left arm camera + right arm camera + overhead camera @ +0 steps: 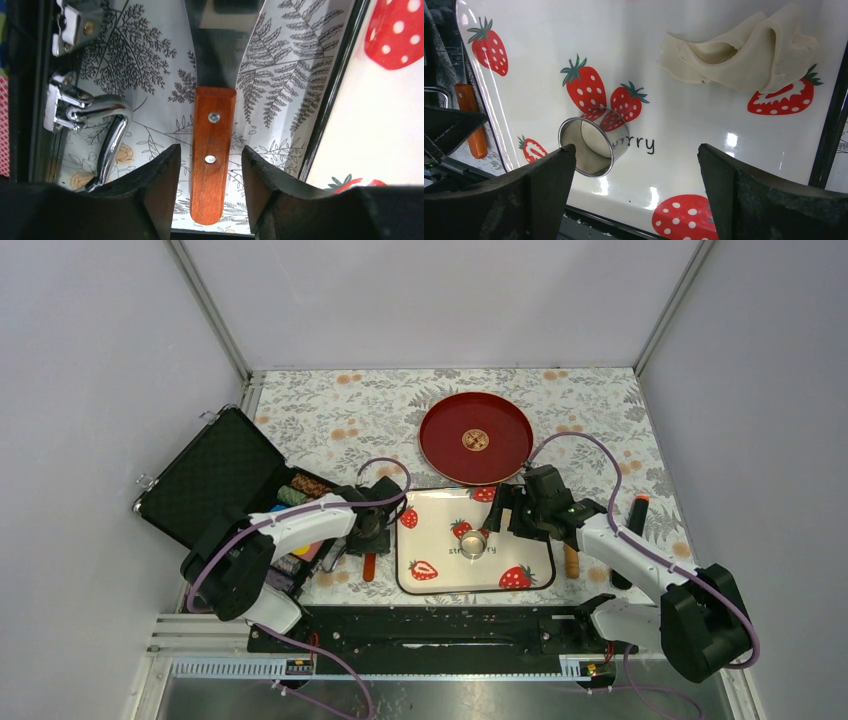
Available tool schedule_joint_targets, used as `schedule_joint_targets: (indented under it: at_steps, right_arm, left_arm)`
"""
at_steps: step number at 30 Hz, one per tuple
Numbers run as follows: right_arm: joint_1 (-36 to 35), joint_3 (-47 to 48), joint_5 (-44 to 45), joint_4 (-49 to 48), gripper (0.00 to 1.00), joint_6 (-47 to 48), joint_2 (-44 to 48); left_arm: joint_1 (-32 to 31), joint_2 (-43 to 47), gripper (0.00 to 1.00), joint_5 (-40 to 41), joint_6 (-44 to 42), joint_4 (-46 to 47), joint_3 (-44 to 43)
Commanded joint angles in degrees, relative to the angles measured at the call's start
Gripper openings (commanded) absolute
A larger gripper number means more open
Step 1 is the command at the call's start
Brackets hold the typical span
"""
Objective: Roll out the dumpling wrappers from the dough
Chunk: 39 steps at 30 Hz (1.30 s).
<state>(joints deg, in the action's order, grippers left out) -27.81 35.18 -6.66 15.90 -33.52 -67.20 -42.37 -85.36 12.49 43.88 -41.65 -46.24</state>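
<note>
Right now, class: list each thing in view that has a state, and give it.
left gripper: open, astride the scraper handle, not clamping
right gripper: open, above the strawberry tray
black case: lid open
dough: ragged folded scrap, lying on the tray
ring cutter: resting on the tray, unheld

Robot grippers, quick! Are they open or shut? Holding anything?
Left gripper: open, one finger on either side of the wooden handle, not gripping it.
Right gripper: wide open above the tray, holding nothing.
</note>
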Motion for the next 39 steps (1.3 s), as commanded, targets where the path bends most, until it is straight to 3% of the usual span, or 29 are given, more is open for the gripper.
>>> schedule_joint_targets:
  at_steps: [1, 5, 10, 18, 23, 28, 34, 39]
  right_arm:
    - [-0.4, 1.7, 0.1, -1.3, 0.99, 0.4, -0.6]
    - [-0.3, 1.7, 0.0, -1.3, 0.99, 0.5, -0.7]
    - [-0.3, 1.9, -0.2, -1.3, 0.99, 0.5, -0.7]
    - [-1.1, 8.6, -2.8, 6.2, 0.93, 2.1, -6.7]
    - [-4.5, 14.0, -4.5, 11.7, 0.83, 2.8, -14.1]
    - [-7.2, 18.6, -4.1, 15.4, 0.66, 3.2, -20.7]
    - [-8.7, 21.4, -3.6, 17.7, 0.38, 3.4, -24.5]
    - [-9.0, 22.0, -4.3, 17.9, 0.28, 4.0, -25.4]
  left_arm:
    - [1.3, -0.7, 0.46, -1.2, -2.0, 3.1, 0.3]
    - [1.5, -2.4, 0.35, -1.9, -2.5, 3.3, -0.1]
    - [1.5, -3.2, 0.14, -2.5, -2.7, 3.3, -0.3]
    - [1.5, -2.3, 0.14, -2.5, -1.9, 3.3, 1.6]
    - [1.6, -1.2, 0.14, -2.5, -1.4, 3.9, 3.3]
    - [1.9, -0.3, 0.14, -2.8, -1.3, 5.1, 4.8]
    - [2.1, 0.3, 0.13, -3.1, -1.3, 6.3, 5.7]
    - [2.4, 0.5, 0.13, -3.3, -1.4, 6.8, 6.1]
